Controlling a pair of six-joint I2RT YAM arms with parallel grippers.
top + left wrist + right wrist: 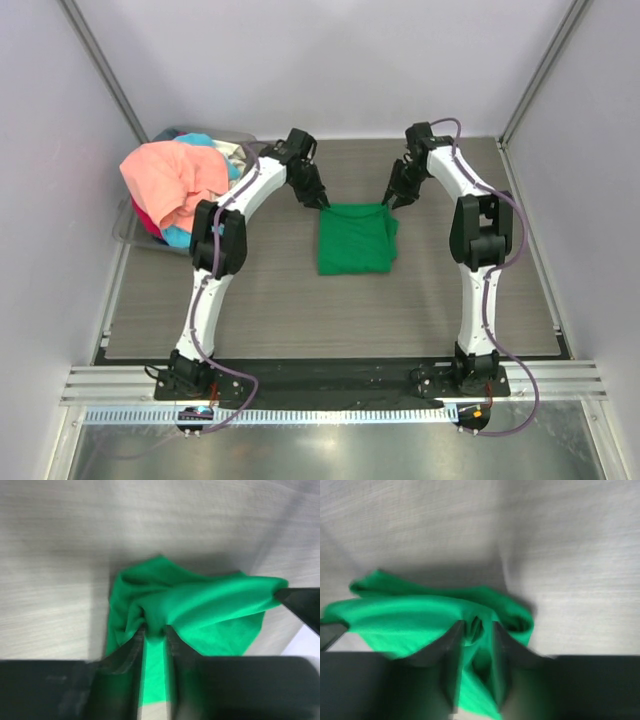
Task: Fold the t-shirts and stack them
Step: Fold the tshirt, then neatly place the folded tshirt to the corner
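A bright green t-shirt [355, 238] lies partly folded in the middle of the table. My left gripper [322, 200] is opening at its far left corner; in the left wrist view the green cloth [200, 605] is between the fingers [131, 650]. My right gripper [393, 202] is opening at the far right corner; in the right wrist view the green cloth [420, 615] bunches between the fingers [451, 640]. Both are releasing the far edge. A salmon-pink shirt [170, 178] lies on top of a pile with light blue [200, 141] and red cloth at the far left.
A grey translucent bin [150, 240] at the far left holds the pile of shirts and overhangs the table's left edge. White walls enclose the table on three sides. The arm bases sit on a rail at the near edge.
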